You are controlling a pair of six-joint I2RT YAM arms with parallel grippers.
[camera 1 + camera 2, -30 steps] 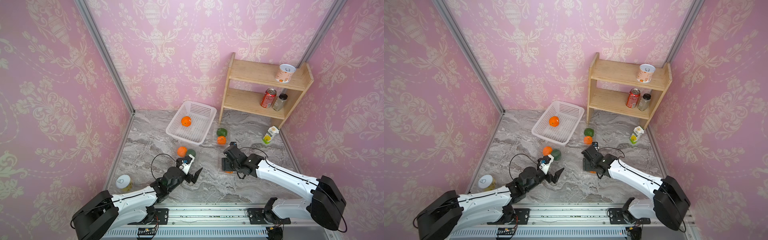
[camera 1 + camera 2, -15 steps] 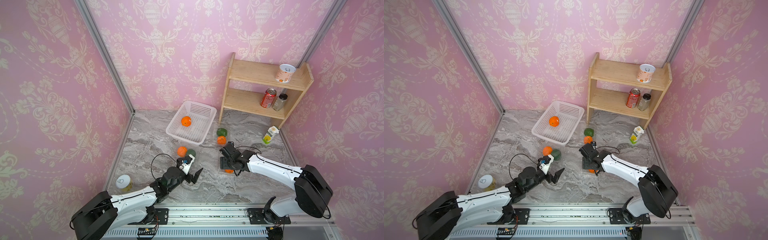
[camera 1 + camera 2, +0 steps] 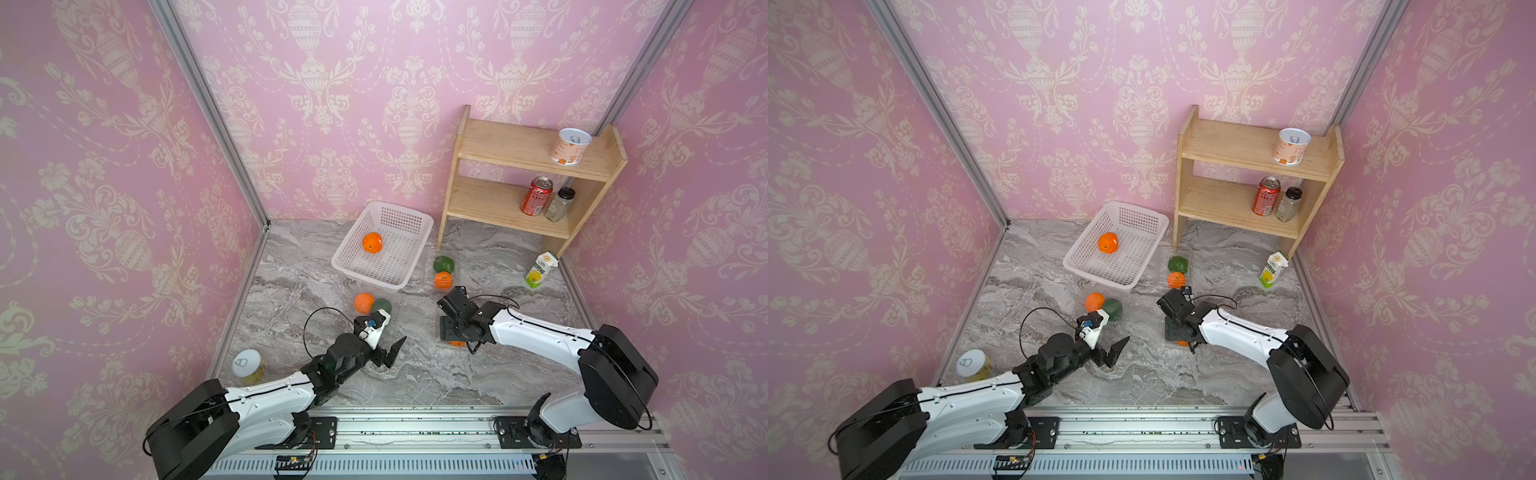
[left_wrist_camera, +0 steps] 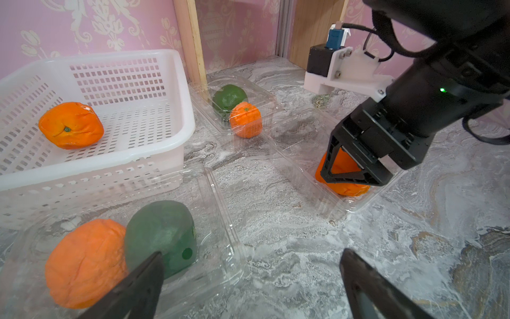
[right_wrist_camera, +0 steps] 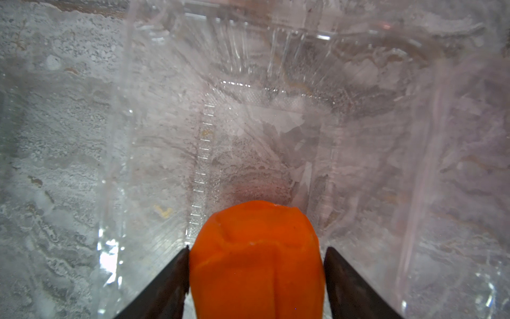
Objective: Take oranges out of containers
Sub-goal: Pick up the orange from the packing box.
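Right gripper [image 4: 348,179], as the left wrist camera sees it, reaches down into a clear tray [image 4: 317,193] with its jaws closed on the clamped orange [image 4: 349,190], which sits low in that tray. Left gripper [image 4: 254,287] has its fingers [image 4: 143,284] spread wide with nothing between them, over the marble tabletop [image 4: 289,234]. Just beside it a second tray [image 4: 230,221] holds a lumpy orange [image 4: 82,262] touching a dark green fruit [image 4: 162,234]. A third tray [image 4: 269,100], by the wooden shelf [image 4: 193,41], holds a brighter green fruit [image 4: 229,96] touching a small orange [image 4: 245,123]. The white perforated basket [image 4: 190,121] carries a stem-marked orange [image 4: 71,125].

In both top views the right gripper stands over the clear tray near the table's middle, and only a sliver of the clamped orange shows beneath it. The left gripper hangs open near the second tray. The basket lies between the second tray and the back wall. A yellow can [image 3: 248,365] stands at the table's left edge and a juice carton [image 3: 540,270] near the shelf's foot.

From the right wrist camera, the clamped orange fills the gap between two dark fingers, each touching one side of it. The clear tray's floor and walls stretch beyond, with marble showing through.
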